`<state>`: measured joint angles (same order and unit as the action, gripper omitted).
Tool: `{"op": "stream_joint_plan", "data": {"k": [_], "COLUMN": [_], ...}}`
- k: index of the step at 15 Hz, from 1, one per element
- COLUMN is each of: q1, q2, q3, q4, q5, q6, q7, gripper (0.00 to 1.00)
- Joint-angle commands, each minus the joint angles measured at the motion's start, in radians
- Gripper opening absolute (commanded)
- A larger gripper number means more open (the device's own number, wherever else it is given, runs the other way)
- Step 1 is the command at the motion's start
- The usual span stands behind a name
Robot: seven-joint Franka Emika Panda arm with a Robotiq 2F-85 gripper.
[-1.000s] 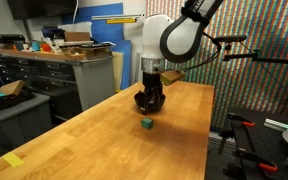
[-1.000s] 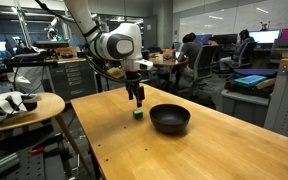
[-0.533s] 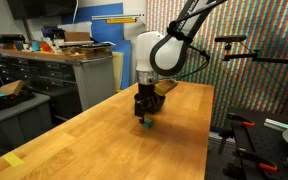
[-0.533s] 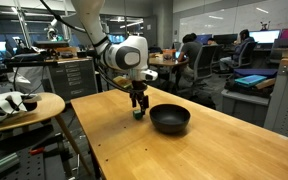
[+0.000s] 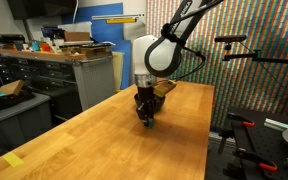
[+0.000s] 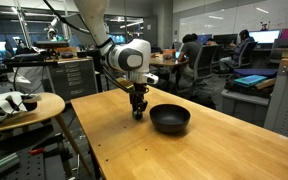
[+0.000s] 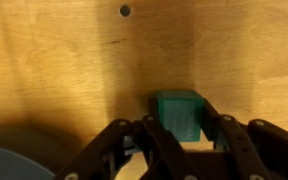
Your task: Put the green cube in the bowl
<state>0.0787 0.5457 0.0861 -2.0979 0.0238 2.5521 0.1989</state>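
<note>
Gripper (image 7: 180, 128) down at the wooden tabletop (image 6: 184, 150), fingers (image 7: 220, 132) straddling the green cube (image 7: 178, 112), one each side, close against its faces. They grip it (no gap visible, no lift yet). Cube sits on the wood, just beside the black bowl (image 6: 170, 119).

Step in hand: the grasp. To do it well:
- close squarely on opposite faces
- lift straight up
- clear the rim before crossing over
</note>
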Motion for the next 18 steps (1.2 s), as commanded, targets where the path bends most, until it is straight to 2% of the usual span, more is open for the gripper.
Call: {"op": "stream_joint_plan", "data": {"k": [1,12,18], "q1": [0.003,0.024,-0.004], "q2": [-0.017,-0.213,-0.275], "q3": [0.005,-0.017,-0.089], "q4": [0.017,-0.003,-0.003], "q5": [0.037,0.009,-0.005], "q6": [-0.054,-0.047,-0.013], "q7": [-0.036,-0.011,0.022], "gripper": [0.17,0.17,0.17]}}
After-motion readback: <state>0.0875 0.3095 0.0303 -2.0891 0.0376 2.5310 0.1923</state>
